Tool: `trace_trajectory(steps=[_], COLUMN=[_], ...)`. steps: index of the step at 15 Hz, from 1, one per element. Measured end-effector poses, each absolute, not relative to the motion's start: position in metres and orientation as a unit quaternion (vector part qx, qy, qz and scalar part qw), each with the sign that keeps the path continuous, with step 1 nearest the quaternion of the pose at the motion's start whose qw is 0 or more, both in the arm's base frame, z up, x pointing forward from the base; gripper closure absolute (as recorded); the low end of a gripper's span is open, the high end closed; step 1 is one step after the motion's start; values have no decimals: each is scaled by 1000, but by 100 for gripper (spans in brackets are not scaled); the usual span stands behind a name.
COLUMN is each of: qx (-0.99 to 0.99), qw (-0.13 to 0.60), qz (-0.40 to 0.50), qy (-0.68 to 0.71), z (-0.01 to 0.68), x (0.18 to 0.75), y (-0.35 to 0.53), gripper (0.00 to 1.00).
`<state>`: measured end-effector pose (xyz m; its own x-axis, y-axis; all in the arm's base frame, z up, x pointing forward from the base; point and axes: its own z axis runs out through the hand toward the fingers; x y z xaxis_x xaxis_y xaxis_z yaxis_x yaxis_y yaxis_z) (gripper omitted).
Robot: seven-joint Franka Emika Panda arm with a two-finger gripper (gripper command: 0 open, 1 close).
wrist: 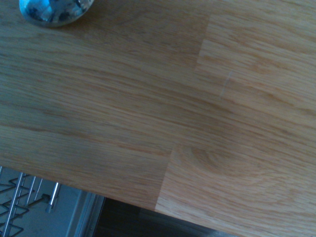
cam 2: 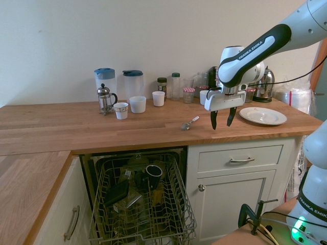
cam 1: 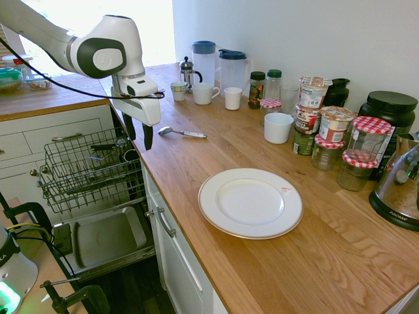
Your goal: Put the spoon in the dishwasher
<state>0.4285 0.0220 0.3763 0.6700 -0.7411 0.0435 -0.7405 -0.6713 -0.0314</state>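
The small silver spoon [cam 1: 181, 133] [cam 2: 189, 123] lies flat on the wooden counter [cam 1: 275, 163] near its front edge; its shiny bowl [wrist: 54, 10] shows at the edge of the wrist view. My gripper [cam 1: 139, 131] [cam 2: 223, 118] hangs open high above the counter's front edge, a short way from the spoon's bowl, holding nothing. The dishwasher [cam 1: 105, 235] [cam 2: 138, 204] stands open below the counter, its grey wire rack [cam 1: 85, 173] [cam 2: 102, 204] pulled out with a dark mug and other dishes in it.
A white plate [cam 1: 250, 202] [cam 2: 262, 115] lies on the counter. Along the wall stand jugs [cam 1: 203, 60], a French press [cam 2: 105, 98], white cups [cam 1: 278, 127], jars [cam 1: 366, 140] and a kettle [cam 1: 402, 186]. White drawers with metal handles [cam 2: 240, 160] flank the dishwasher.
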Motion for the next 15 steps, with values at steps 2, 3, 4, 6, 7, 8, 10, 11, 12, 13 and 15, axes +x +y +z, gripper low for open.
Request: trace_trajectory(steps=[2, 3, 4, 6, 7, 8, 10, 11, 12, 13, 15], qx=[-909, -903, -894, -865, -848, -830, -790, -768, -745, -722, -676], qw=[10, 17, 25, 40, 46, 50, 62, 68, 72, 74, 65], qz=[-20, -19, -19, -22, -23, -26, -32, -34, -36, -40, -54], qy=[415, 428, 448, 500, 527, 554, 609, 636, 662, 687, 732], z=[376, 377, 381, 389, 391, 390, 387, 386, 386, 385, 384], x=[428, 429, 432, 446, 455, 465, 488, 499, 509, 517, 532], y=[22, 22, 22, 23, 23, 25, 33, 39, 45, 48, 48], gripper=[0, 0, 0, 0, 0, 0, 0, 0, 0, 0, 0])
